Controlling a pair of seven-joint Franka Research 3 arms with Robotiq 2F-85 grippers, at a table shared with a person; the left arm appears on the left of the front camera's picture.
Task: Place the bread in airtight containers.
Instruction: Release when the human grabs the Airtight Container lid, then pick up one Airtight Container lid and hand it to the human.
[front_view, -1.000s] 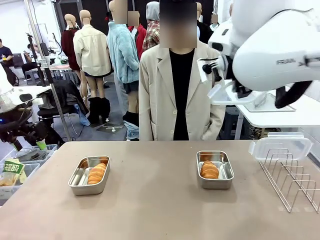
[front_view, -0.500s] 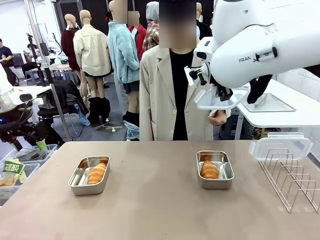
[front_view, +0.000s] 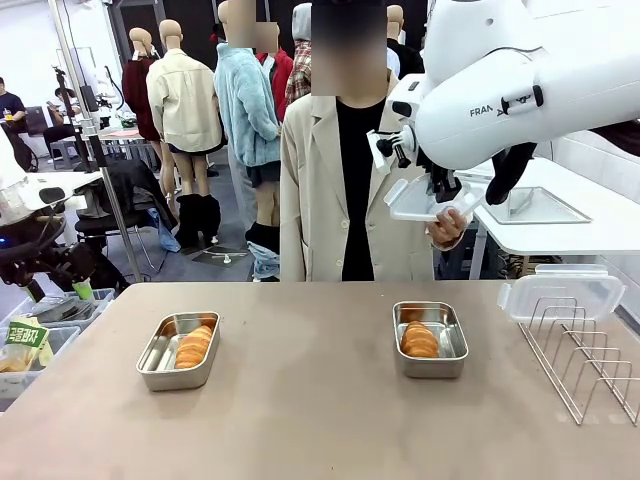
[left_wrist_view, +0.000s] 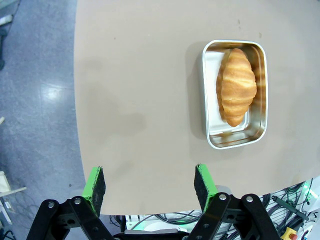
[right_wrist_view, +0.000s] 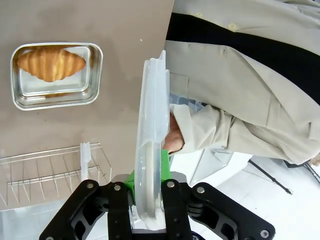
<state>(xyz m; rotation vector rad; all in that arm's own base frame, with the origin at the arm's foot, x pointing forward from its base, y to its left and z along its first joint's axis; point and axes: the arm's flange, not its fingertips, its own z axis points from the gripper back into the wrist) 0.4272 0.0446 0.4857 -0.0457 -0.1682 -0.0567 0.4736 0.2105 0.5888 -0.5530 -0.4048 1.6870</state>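
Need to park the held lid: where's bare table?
Widest bare patch: table between left container and right container. The near strip in front of both is free too. Crowded: right edge, rack with a second lid at its far end.

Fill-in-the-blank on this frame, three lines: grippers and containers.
The right gripper is shut on a clear ____, held up in front of the person.
The left gripper stands ____ and holds nothing.
The left container and the right container each hold ____ bread roll.
Missing: lid; open; one.
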